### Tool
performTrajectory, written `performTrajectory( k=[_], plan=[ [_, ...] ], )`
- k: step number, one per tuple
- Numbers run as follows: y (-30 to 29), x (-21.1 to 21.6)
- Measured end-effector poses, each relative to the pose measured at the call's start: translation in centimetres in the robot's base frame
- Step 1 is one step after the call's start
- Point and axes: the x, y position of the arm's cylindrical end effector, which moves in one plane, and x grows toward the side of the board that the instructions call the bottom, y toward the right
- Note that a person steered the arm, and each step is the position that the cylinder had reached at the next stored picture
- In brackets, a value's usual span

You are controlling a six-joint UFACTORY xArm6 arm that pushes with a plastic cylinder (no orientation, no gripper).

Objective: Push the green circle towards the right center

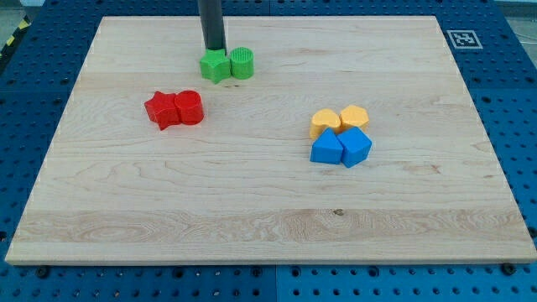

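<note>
The rod's tip point(216, 51) rests just behind the green star point(215, 66), which touches the green circle point(242, 64) on the wooden counter point(268, 218); no gripper is visible.

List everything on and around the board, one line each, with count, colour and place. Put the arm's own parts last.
green star block: 1, green, top left of centre, touching the green circle
green circle: 1, green, right of the star
red blocks: 2, red, view's left, touching; the left one star-like, the right one rounder
yellow blocks: 2, yellow, right of centre, side by side
blue blocks: 2, blue, just below the yellow pair, touching them
wooden board: 1, light wood, fills the view
marker tag: 1, black-and-white, top right, beside the board's corner
my tip: 1, dark rod, at the star's top edge, left of the circle
</note>
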Motion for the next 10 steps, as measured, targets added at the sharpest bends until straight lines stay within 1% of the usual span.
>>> performTrajectory(
  k=[1, 2, 3, 4, 7, 10],
  plan=[
    [-0.3, 0.0],
    [2.8, 0.5],
    [2.9, 1.6],
    [3.0, 1.7],
    [3.5, 5.4],
    [11.8, 6.2]
  ],
)
